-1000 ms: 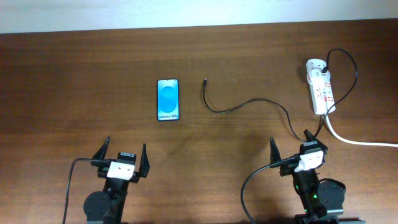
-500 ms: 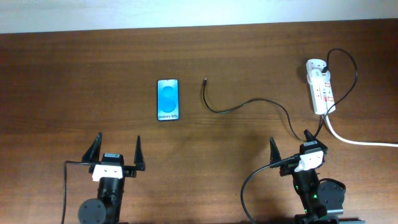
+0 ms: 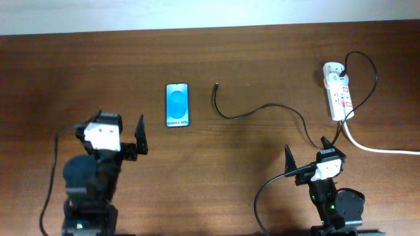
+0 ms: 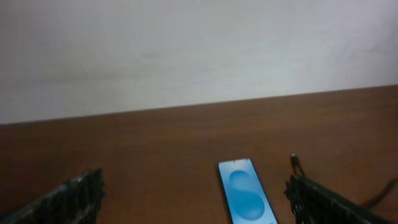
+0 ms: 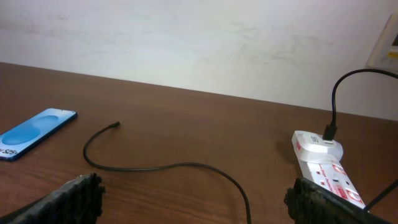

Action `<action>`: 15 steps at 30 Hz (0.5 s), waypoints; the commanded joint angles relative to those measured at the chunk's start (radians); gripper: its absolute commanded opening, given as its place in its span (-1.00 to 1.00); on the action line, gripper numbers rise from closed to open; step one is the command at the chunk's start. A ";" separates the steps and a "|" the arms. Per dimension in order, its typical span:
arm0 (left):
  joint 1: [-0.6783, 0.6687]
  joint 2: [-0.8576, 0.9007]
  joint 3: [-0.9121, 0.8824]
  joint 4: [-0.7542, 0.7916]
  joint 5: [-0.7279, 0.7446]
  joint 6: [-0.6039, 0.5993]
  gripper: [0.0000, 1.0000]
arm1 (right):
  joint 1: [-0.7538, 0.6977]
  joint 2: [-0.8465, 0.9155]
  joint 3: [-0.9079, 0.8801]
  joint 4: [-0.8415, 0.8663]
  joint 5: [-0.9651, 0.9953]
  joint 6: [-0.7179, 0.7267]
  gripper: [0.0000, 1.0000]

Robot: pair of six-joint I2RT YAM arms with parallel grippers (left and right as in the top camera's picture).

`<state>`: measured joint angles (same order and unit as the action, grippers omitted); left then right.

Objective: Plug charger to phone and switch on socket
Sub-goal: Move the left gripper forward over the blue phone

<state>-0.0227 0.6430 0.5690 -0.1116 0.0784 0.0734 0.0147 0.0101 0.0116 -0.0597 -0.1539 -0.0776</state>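
Note:
The phone [image 3: 177,105] lies flat on the brown table, blue screen up. It also shows in the left wrist view [image 4: 247,193] and the right wrist view [image 5: 34,132]. The charger [image 3: 231,117] is a thin black cable, its plug tip lying free just right of the phone, and it curves right to the socket [image 3: 338,92]. The cable [image 5: 161,167] and the white socket [image 5: 326,171] show in the right wrist view. My left gripper [image 3: 119,126] is open and empty, short of the phone and to its left [image 4: 199,208]. My right gripper [image 3: 306,152] is open and empty over the cable's right part [image 5: 202,205].
A thick white cord [image 3: 374,149] runs from the socket off the right edge. A pale wall [image 4: 199,50] stands behind the table's far edge. My arm bases sit at the near edge.
My left arm has lifted and moved forward and left, toward the phone, jaws still open. The right arm, phone, cable and socket have not moved.

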 commanded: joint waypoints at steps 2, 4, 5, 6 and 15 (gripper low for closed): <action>0.006 0.157 0.205 -0.124 0.062 -0.010 0.99 | 0.006 -0.006 -0.006 -0.005 0.008 0.011 0.97; 0.006 0.250 0.322 -0.223 0.089 -0.010 0.99 | 0.006 -0.006 -0.006 -0.005 0.008 0.011 0.97; 0.006 0.306 0.394 -0.284 0.109 -0.010 0.99 | 0.006 -0.006 -0.006 -0.005 0.008 0.011 0.97; 0.006 0.380 0.491 -0.365 0.135 -0.009 0.99 | 0.006 -0.006 -0.006 -0.005 0.008 0.011 0.97; 0.006 0.605 0.785 -0.719 0.214 -0.009 0.98 | 0.006 -0.006 -0.006 -0.005 0.008 0.011 0.97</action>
<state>-0.0216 1.2388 1.3331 -0.7822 0.2707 0.0662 0.0147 0.0101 0.0116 -0.0597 -0.1535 -0.0776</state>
